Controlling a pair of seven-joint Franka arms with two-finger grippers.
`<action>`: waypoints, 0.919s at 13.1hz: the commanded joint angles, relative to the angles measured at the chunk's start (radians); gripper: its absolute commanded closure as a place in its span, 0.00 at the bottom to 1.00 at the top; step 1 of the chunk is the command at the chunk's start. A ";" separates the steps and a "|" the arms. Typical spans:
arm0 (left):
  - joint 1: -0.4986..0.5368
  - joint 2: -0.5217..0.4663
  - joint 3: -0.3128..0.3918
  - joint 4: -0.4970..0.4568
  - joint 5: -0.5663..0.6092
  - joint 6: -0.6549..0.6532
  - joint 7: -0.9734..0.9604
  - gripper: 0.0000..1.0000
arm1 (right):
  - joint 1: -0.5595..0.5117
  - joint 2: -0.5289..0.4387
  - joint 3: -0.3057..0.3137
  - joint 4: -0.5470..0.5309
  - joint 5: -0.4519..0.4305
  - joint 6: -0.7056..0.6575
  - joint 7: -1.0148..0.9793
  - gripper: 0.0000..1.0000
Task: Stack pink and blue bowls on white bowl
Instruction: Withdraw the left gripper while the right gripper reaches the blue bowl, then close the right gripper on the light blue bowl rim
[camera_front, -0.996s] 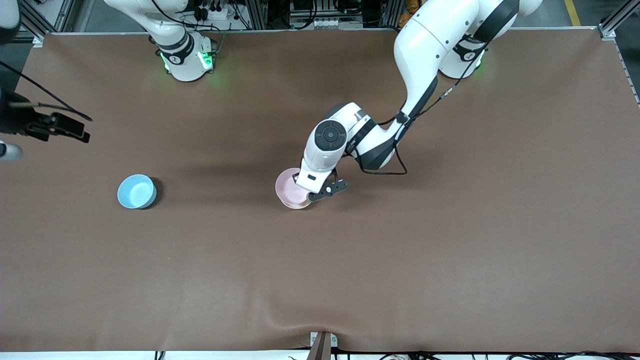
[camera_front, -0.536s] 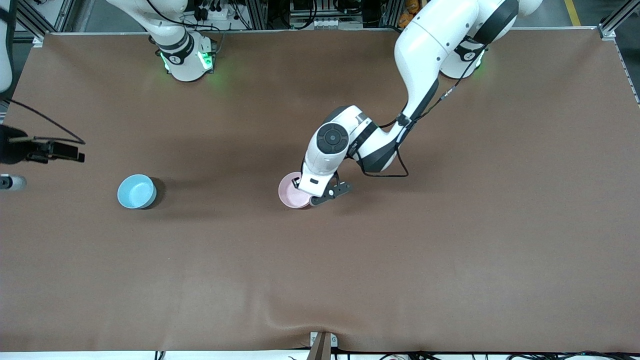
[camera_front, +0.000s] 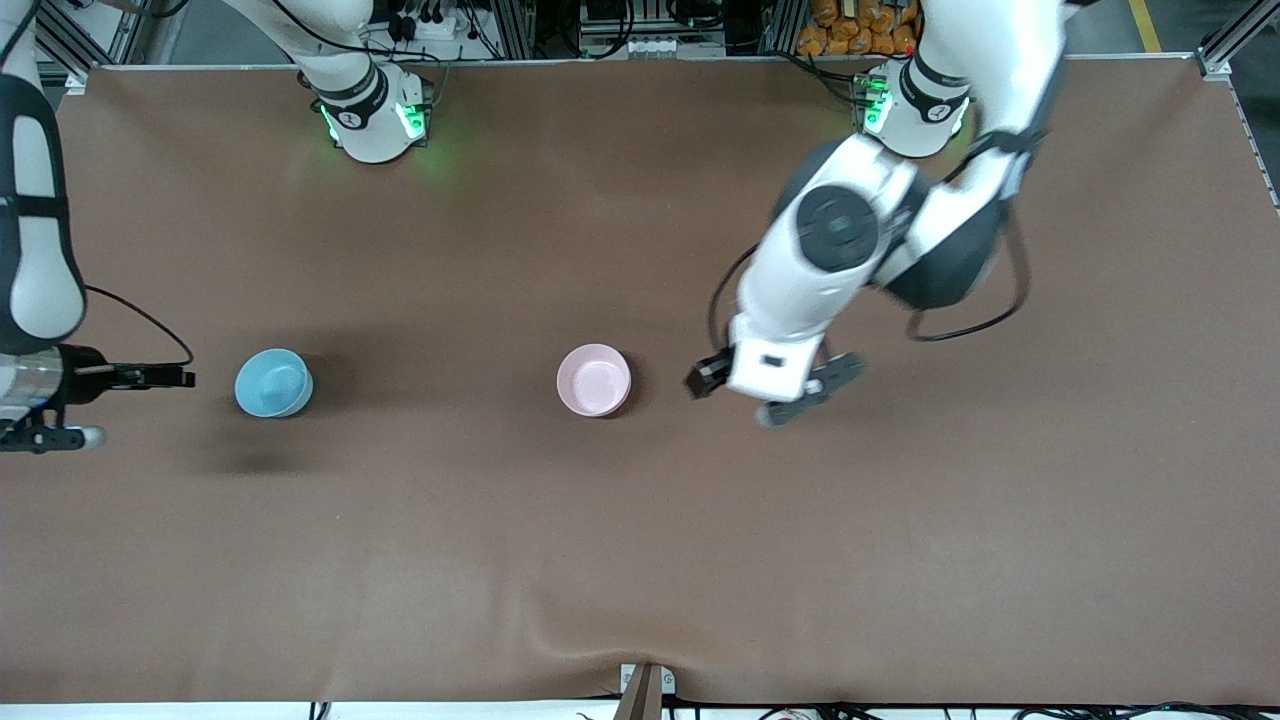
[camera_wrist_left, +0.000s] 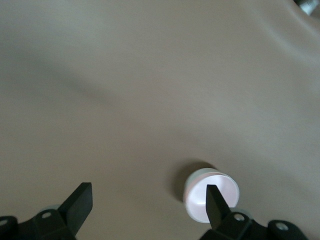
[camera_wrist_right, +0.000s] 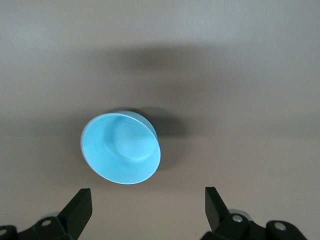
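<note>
Pink bowl (camera_front: 594, 379) nested on white bowl (camera_wrist_left: 192, 189)

Lit evenly and softly from overhead, with diffuse shadows thrown on the brown worktop (camera_front: 640, 540) beside the blue bowl (camera_front: 273, 382) and pink bowl (camera_front: 594, 379), toward the left arm's end. Showed motion blur on the left arm and its pincer (camera_front: 776, 392); green glow spilled around both bases. Rendered washed-out and slightly hazy in both wrist views, pincer fingers (camera_wrist_left: 80, 204) dark and soft-edged.
</note>
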 joint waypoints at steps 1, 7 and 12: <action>0.090 -0.120 -0.006 -0.048 0.022 -0.128 0.081 0.00 | -0.053 -0.016 0.017 -0.131 0.005 0.147 -0.100 0.00; 0.338 -0.258 -0.011 -0.049 0.019 -0.313 0.431 0.00 | -0.077 -0.021 0.017 -0.263 0.063 0.354 -0.069 0.11; 0.484 -0.396 -0.011 -0.165 0.010 -0.353 0.682 0.00 | -0.063 -0.039 0.019 -0.333 0.077 0.404 -0.065 0.34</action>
